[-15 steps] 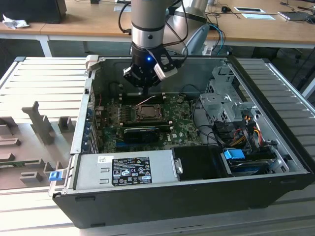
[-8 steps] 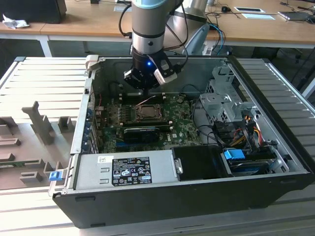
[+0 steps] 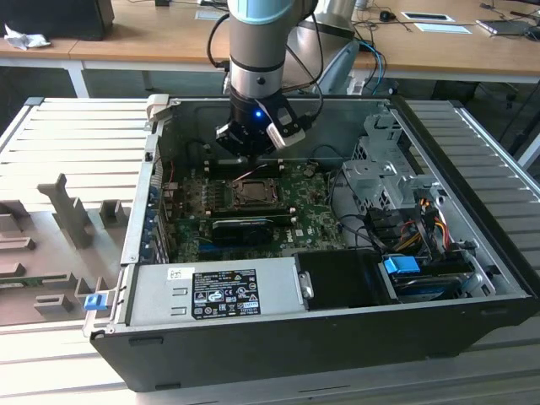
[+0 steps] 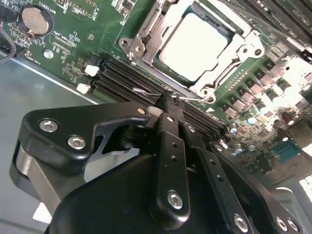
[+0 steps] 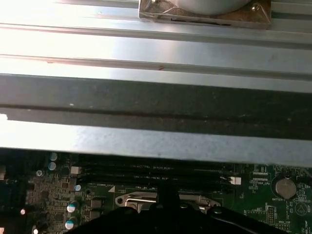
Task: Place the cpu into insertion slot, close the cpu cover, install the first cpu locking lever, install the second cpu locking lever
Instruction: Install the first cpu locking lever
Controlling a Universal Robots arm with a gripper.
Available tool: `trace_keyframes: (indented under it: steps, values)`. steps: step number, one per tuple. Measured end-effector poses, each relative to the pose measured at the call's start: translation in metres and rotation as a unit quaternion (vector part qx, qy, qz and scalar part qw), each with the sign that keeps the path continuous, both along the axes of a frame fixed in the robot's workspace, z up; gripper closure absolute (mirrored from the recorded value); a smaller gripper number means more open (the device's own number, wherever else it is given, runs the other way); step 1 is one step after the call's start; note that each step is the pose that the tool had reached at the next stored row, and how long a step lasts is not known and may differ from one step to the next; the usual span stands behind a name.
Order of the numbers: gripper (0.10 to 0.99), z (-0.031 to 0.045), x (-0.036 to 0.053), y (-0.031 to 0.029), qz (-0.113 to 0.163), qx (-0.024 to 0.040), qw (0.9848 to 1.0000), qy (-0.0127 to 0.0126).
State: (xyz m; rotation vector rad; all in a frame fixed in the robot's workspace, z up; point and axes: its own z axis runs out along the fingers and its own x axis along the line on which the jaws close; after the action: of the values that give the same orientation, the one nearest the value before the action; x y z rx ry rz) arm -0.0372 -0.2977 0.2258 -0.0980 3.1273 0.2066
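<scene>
Silvery cpu cover (image 5: 130, 200) half hidden behind tool (image 5: 168, 194).

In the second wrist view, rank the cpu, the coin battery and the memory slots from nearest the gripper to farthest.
1. memory slots, right at the tip of the gripper.
2. cpu, just beyond the slots.
3. coin battery, well off to one side, clearly farthest.

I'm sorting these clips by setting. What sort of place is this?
Probably a robotics lab or workshop. A robot arm reaches into an open computer case that sits on a slatted metal table, and wooden desks stand behind it.
</scene>
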Motion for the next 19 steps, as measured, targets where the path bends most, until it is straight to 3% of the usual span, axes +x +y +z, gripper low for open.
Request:
trace_keyframes:
  steps: [5, 19]
  values:
    - [0.98, -0.0051, 0.0061, 0.0033, 0.0, 0.0, 1.0, 0.0]
    - [0.98, -0.0176, 0.0189, 0.0034, 0.0, -0.0002, 1.0, 0.0001]
